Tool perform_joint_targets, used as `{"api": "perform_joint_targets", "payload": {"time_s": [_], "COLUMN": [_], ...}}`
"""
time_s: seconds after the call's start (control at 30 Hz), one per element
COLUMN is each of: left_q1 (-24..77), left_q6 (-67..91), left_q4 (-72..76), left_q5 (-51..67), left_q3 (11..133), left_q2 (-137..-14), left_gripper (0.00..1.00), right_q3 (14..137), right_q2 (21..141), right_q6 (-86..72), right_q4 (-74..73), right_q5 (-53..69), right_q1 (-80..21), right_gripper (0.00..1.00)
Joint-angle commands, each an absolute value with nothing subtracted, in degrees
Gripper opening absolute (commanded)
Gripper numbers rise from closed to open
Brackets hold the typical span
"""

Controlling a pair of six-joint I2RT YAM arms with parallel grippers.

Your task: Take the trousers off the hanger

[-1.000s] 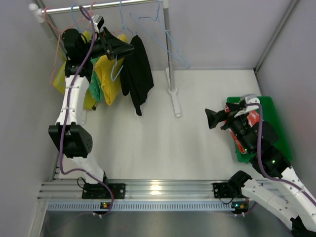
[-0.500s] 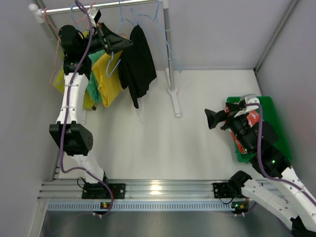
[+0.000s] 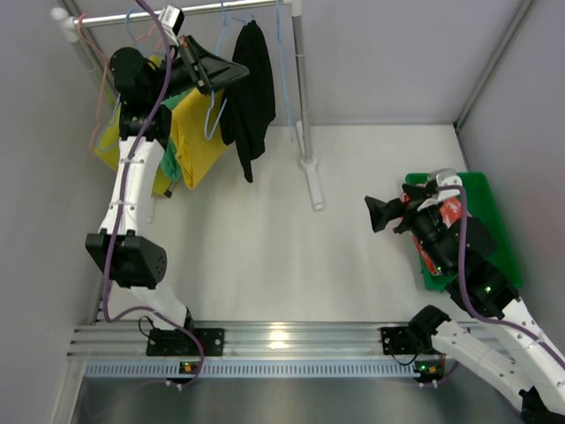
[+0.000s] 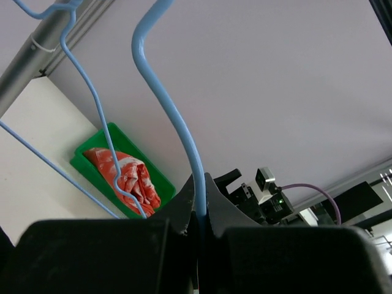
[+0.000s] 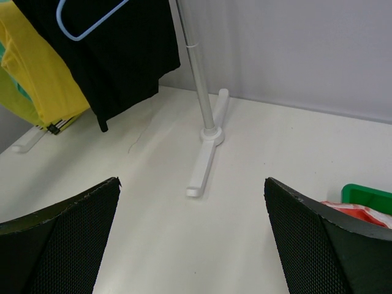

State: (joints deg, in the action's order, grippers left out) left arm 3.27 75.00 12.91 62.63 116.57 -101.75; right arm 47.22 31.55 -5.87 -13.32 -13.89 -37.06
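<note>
Left gripper (image 4: 201, 191) pinches light-blue wire hanger (image 4: 177, 122), plain black cloth trousers (image 3: 252, 88) hanging alongside; right gripper (image 5: 191, 182) spread wide (red-orange white-patterned folded trousers (image 4: 122, 173) in green plastic tray (image 4: 108, 132))

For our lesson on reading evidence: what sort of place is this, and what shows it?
Probably a robot test cell, not a home: bare grey walls enclose a white table, two robot arms are bolted to a metal rail, and a small clothes rack stands on it.
</note>
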Motion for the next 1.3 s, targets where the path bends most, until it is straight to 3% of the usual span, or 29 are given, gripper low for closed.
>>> {"api": "perform_joint_targets", "payload": {"time_s": [0.0,0.37,0.7,0.83,0.97,1.0,1.27], "left_q1": [3.52,3.87,4.04,4.04,4.04,4.13,4.13], "left_q6": [67.52,62.05,59.5,62.57,65.74,66.35,72.85], "left_q4": [17.41,9.23,4.4,6.42,7.21,7.29,9.93], "left_q5": [60.12,56.78,48.52,43.52,39.12,38.76,37.62], "left_q3": [111.46,92.56,75.59,71.72,70.84,71.27,76.46], "left_q2": [-90.81,-70.76,-54.33,-49.23,-47.64,-47.55,-50.45], "left_gripper": [0.0,0.0,0.0,0.0,0.0,0.0,0.0], "right_q3": [47.72,47.81,53.34,55.1,56.42,56.34,53.97], "right_q2": [30.67,29.97,34.71,38.75,44.01,44.82,55.26], "right_q6": [-4.75,-3.25,-0.53,-0.97,7.27,9.64,22.23], "right_q4": [-13.01,-10.46,-6.15,-5.72,-3.35,-2.03,21.5], "right_q5": [-13.98,-9.32,9.38,10.9,0.03,-7.31,-24.6], "right_q1": [-36.3,-36.39,-36.47,-40.42,-52.96,-55.96,-75.92], "right_gripper": [1.0,0.99,0.99,0.99,1.0,0.99,0.99]}}
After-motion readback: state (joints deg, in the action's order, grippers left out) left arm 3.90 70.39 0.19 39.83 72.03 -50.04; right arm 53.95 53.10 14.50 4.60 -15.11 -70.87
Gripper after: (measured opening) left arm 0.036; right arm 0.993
